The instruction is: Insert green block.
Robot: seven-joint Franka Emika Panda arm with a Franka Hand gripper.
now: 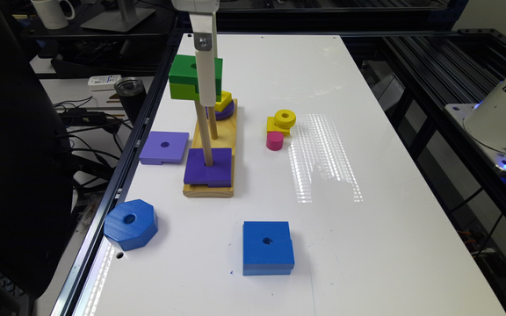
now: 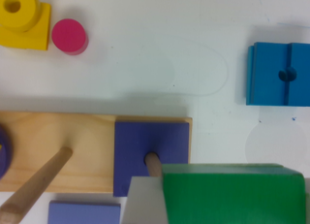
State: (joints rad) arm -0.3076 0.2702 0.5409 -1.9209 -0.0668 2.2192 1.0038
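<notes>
Wrist view: the jaws (image 2: 193, 204) are clamped on the green block (image 2: 232, 195), which is held up in the air near the top of the near peg (image 2: 153, 163). That peg rises through a dark purple square (image 2: 150, 156) already seated on the wooden base (image 2: 58, 151).

From the exterior view, the green block (image 1: 187, 77) hangs high above the base (image 1: 211, 186), gripped by the white gripper (image 1: 204, 87), its centre hole (image 1: 193, 66) lying roughly in line with the peg, whose tip is hidden behind the block. The coming move, by my reckoning, turns on sliding that hole over the peg's tip before any descent; the block sits roughly flat, dark layer up, so no turn looks needed.

A second peg (image 1: 212, 125) stands just behind the first, bare, close enough to foul the block's edge; a yellow piece on a purple disc sits at the base's far end.

On the white surface (image 1: 367, 131) around the base lie a light purple square (image 1: 164, 147), a blue octagon (image 1: 131, 224), a blue square (image 1: 267, 248), a pink cylinder (image 1: 275, 140) and a yellow ring on a yellow square (image 1: 282, 121), all well apart from the pegs.
</notes>
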